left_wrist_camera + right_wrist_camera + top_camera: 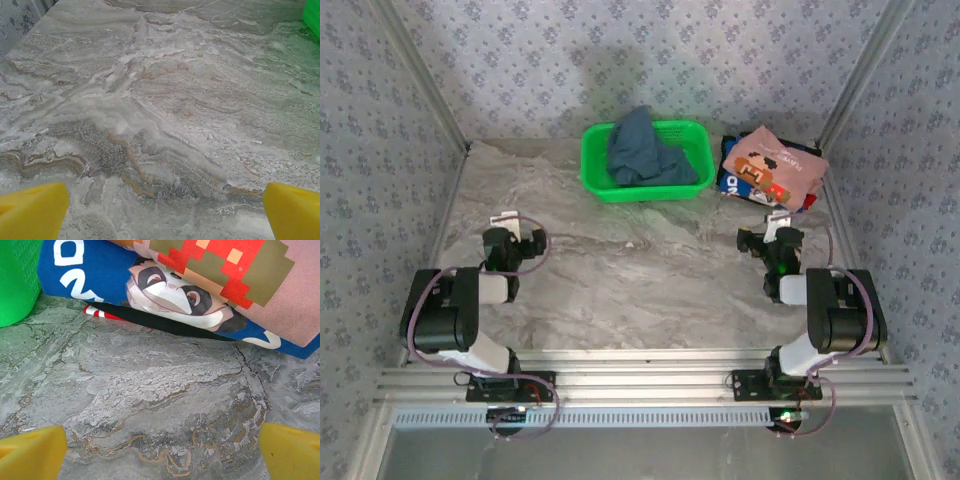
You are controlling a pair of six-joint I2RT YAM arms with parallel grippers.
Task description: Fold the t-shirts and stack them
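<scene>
A dusty teal-blue t-shirt [645, 150] lies crumpled in the green basket [592, 165] at the back. To its right a folded stack sits on the table: a pink t-shirt with blocky red-brown print [775, 165] [260, 275] on top of a dark blue one with white print [733, 180] [95, 270]. My left gripper [525, 238] [165, 212] is open over bare marble at the left. My right gripper [767, 232] [162, 452] is open just in front of the stack, nothing between its yellow fingers [32, 452].
The marble-patterned table [640, 280] stretches between the two arms. Patterned walls and metal frame posts close in the back and sides. The basket's corner [17, 280] stands left of the stack in the right wrist view.
</scene>
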